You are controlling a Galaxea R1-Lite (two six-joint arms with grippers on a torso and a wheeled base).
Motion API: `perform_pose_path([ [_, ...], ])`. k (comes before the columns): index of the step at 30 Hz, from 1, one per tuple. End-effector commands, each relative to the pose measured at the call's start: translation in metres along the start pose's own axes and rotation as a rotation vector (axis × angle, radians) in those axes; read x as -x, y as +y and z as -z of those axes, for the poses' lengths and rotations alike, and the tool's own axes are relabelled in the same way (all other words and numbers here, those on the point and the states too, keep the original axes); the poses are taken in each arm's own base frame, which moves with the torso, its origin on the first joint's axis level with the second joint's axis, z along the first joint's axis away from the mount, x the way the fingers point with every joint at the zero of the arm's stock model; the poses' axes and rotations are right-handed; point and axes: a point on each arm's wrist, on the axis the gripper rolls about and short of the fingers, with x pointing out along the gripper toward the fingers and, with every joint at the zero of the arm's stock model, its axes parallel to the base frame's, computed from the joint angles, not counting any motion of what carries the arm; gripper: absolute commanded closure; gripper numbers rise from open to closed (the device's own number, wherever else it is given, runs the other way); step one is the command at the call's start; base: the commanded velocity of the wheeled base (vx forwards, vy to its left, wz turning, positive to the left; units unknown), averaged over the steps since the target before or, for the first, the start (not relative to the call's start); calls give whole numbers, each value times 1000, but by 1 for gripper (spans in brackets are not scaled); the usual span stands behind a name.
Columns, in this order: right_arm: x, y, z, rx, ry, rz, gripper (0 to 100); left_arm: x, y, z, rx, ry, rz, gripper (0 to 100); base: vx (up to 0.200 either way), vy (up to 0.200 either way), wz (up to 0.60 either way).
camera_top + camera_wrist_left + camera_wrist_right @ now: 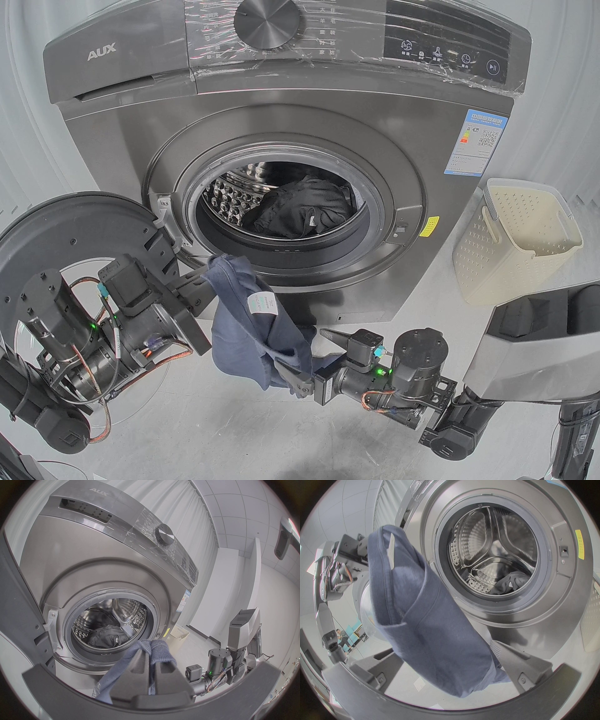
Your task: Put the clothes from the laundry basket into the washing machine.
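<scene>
In front of the open grey metal washing machine (350, 125), the left gripper (203, 281) pinches a slate-blue cloth garment (250, 331) by its top edge, and the right gripper (303, 353) stands spread open around its hanging lower end.

I am counting one washing machine (125, 137) with one door (69, 231), two garments, namely one blue garment (250, 337) and one black garment (297, 209), one laundry basket (500, 262), and two grippers, my left gripper (203, 284) and my right gripper (312, 361).
</scene>
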Motion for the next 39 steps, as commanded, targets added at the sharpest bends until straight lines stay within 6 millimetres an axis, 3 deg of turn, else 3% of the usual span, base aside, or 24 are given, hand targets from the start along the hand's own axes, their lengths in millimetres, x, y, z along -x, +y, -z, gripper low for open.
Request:
perform_pose_path([
  [1, 1, 2, -9, -5, -29, -4, 100, 0, 0, 1, 1, 3, 0, 100, 0, 0, 0],
  [9, 1, 6, -23, -12, -78, -16, 100, -1, 1, 4, 3, 13, -3, 100, 0, 0, 0],
  [18, 52, -20, -108, -22, -322, 90, 100, 5, 10, 2, -9, 14, -32, 100, 0, 0, 0],
  [26, 76, -19, -152, -23, -487, 103, 100, 16, 5, -13, -15, -6, -24, 100, 0, 0, 0],
  [29, 80, -19, -158, -21, -508, 105, 100, 18, 3, -16, -15, -6, -21, 100, 0, 0, 0],
  [32, 97, -23, -172, -7, -560, 126, 100, 29, -4, -34, -13, -1, -8, 100, 0, 0, 0],
  [39, 106, -20, -180, 1, -587, 118, 100, 37, -9, -52, -13, -8, -4, 100, 0, 0, 0],
])
